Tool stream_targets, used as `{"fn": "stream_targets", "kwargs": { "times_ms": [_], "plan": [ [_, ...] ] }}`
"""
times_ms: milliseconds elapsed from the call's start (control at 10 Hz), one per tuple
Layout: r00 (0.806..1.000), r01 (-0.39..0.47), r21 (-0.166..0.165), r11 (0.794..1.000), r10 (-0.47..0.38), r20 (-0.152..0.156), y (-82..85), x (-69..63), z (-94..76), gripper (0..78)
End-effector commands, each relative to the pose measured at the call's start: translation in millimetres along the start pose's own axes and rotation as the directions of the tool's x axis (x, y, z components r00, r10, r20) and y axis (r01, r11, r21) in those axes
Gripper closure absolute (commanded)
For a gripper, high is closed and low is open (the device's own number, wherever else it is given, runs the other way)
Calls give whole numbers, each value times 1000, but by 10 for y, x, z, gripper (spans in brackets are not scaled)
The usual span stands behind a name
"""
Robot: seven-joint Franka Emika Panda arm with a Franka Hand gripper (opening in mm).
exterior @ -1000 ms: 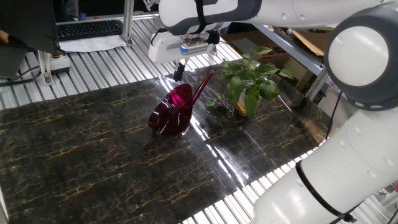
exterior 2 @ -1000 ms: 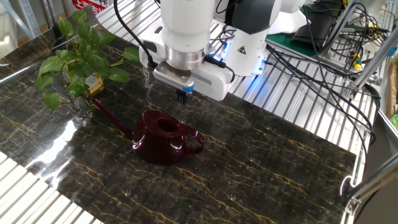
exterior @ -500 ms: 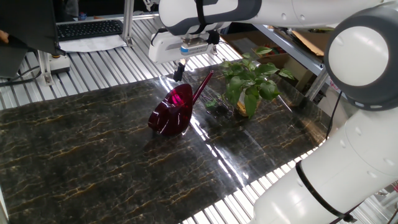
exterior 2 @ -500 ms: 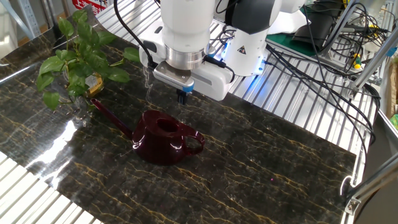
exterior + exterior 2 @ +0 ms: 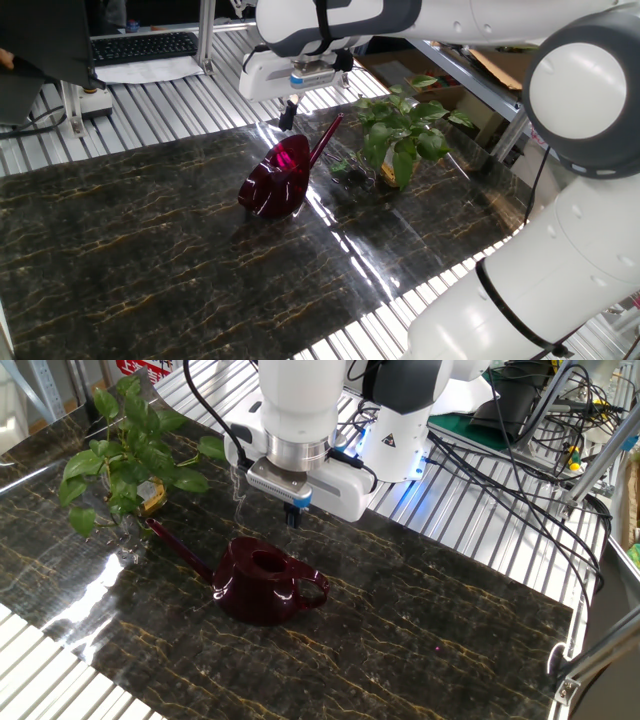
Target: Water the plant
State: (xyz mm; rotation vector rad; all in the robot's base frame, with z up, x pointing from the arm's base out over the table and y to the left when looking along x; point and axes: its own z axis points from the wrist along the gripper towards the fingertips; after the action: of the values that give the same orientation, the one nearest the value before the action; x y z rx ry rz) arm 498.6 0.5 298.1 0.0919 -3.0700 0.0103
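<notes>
The dark red translucent watering can (image 5: 278, 178) stands on the black marble table (image 5: 150, 250), its long spout pointing at the plant (image 5: 400, 130). The plant has broad green leaves and sits in a small pot at the table's edge. In the other fixed view the can (image 5: 262, 582) is mid-table, with the plant (image 5: 120, 460) to its left. My gripper (image 5: 288, 115) hangs a short way above and behind the can, touching nothing. Its dark fingertips show as one tip (image 5: 293, 515), so it looks shut and empty.
The robot base (image 5: 410, 420) and cable bundles (image 5: 540, 410) stand behind the table. A keyboard (image 5: 145, 45) lies on the slatted bench beyond the table's far edge. Cardboard boxes (image 5: 450, 92) sit behind the plant.
</notes>
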Motion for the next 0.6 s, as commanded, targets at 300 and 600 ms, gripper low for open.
{"fn": "stream_targets", "kwargs": {
  "times_ms": [300,600],
  "plan": [
    [1000,-6,2,1000,6,4,-2,-5,-13,776],
    [1000,-16,11,1000,16,10,-2,-3,-14,776]
  ]
}}
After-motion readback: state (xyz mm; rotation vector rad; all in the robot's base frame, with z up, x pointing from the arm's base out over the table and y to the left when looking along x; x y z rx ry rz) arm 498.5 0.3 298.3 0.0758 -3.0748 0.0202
